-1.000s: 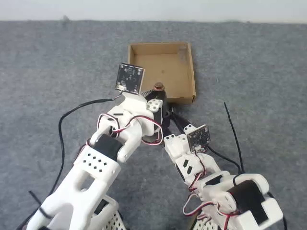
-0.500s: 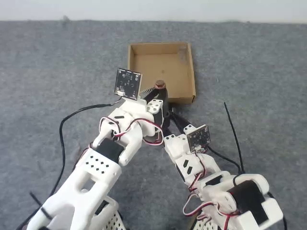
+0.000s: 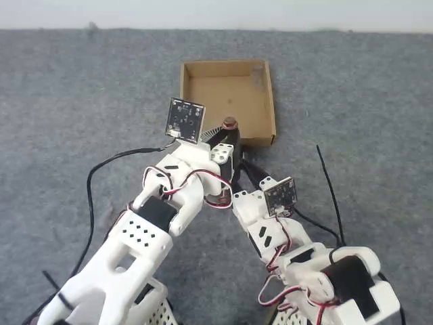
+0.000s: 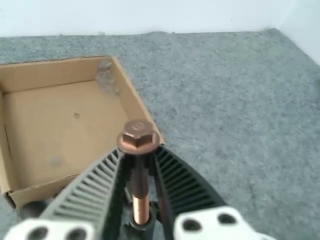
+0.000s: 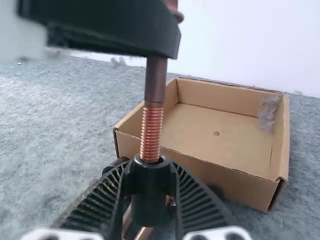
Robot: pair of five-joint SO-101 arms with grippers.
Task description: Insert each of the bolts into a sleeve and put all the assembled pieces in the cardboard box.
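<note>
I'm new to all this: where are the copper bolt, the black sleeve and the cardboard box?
copper bolt (image 4: 138,136), left wrist view, on its hexagonal head.
black sleeve (image 5: 149,187), right wrist view, on its side wall below the thread.
cardboard box (image 3: 226,91), high view, on its bare floor.

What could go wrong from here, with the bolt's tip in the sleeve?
Much thread shows above the sleeve in the right hand, so the bolt may sit shallowly; a slight tilt might jam it or pop it out.
The left hand grips the smooth shank under the head, so it could slip when pushing down.
</note>
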